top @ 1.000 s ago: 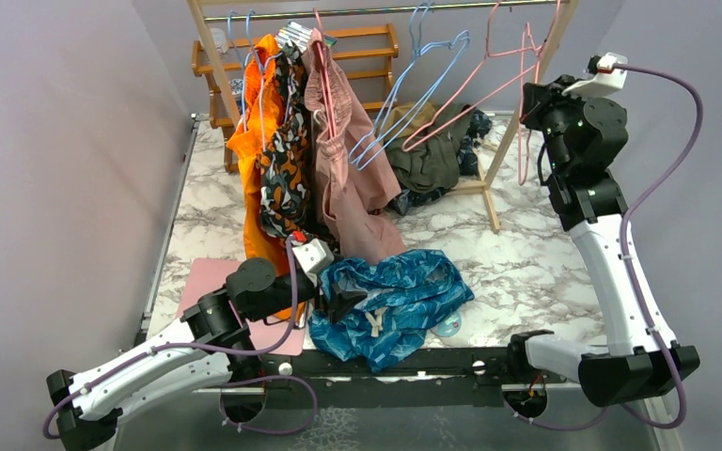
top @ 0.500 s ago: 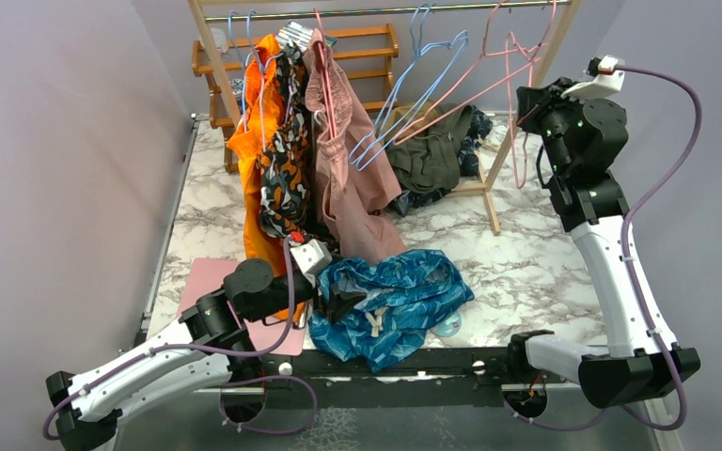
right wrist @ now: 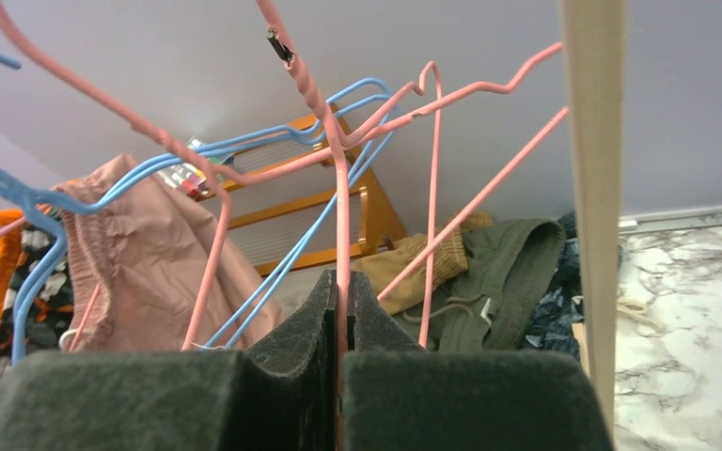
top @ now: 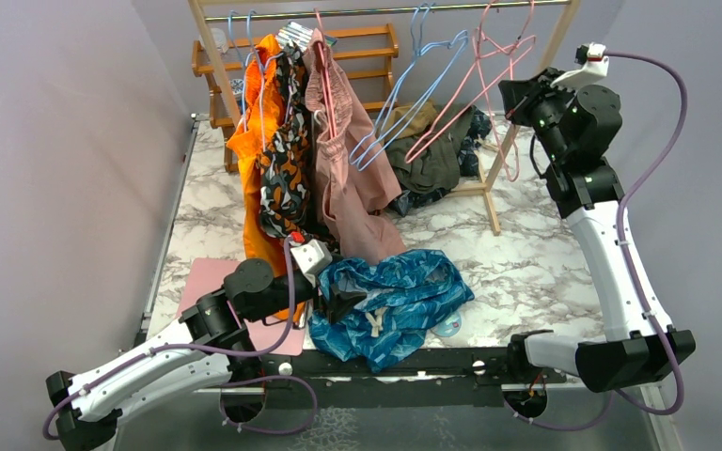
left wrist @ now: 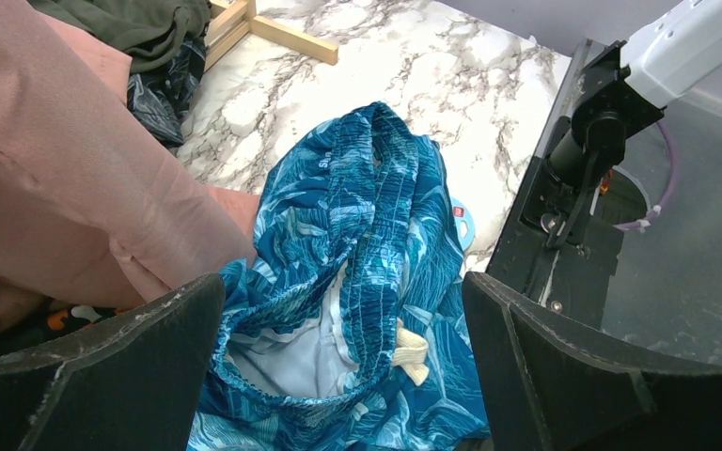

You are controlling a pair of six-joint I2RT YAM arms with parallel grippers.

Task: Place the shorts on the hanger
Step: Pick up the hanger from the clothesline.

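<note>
The teal-blue leaf-print shorts (top: 400,296) lie crumpled on the marble table near its front edge, with the white drawstring (top: 374,322) showing. My left gripper (top: 337,296) is open at the shorts' left edge. In the left wrist view the left gripper (left wrist: 343,282) has its jaws wide apart on either side of the waistband of the shorts (left wrist: 376,216). My right gripper (top: 515,94) is raised by the rail, shut on the thin pink hanger (top: 470,86). In the right wrist view the right gripper (right wrist: 341,287) pinches the wire of the pink hanger (right wrist: 340,188).
A wooden rack post (top: 555,47) stands close to the right gripper. Light blue hangers (top: 414,94), dusty-pink shorts (top: 348,160) and an orange-black garment (top: 277,160) hang on the rail. An olive clothes pile (top: 428,160) lies behind. A pink mat (top: 211,282) lies at the front left.
My right gripper has moved left, carrying the pink hanger with it. The left arm and the shorts have not moved.
</note>
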